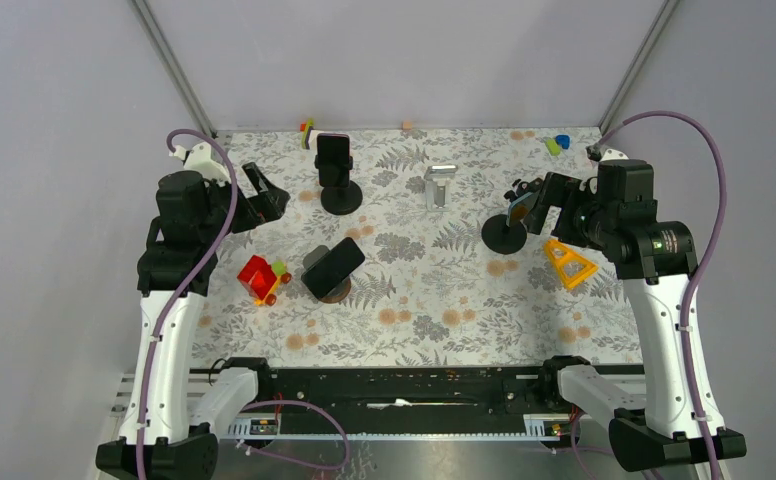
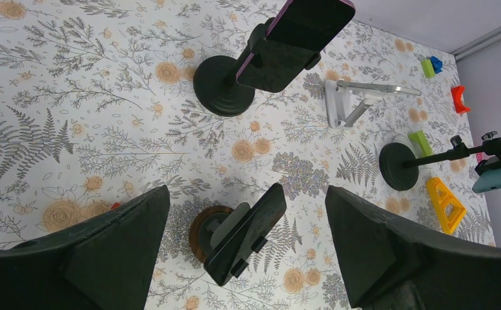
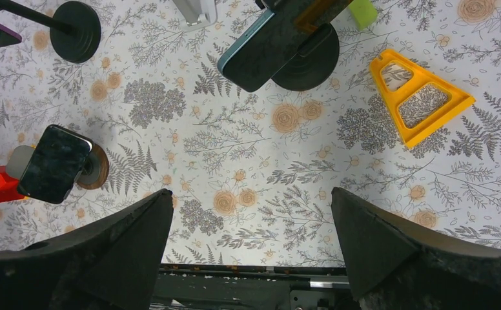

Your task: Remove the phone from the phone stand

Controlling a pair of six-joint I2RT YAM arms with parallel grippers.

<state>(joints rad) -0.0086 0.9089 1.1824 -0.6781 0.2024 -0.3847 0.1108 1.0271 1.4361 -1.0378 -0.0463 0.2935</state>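
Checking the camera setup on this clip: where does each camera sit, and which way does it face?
Top external: above and behind the robot, looking down on the table; shows the left arm and right arm, bases at the bottom.
Left wrist: on the left arm, looking down past the open left gripper at the tilted phone.
Right wrist: on the right arm, looking down through the open right gripper at the table.
Shared: both wrist views show the yellow triangle and that tilted phone.

Bright even overhead light, soft shadows, sharp focus.
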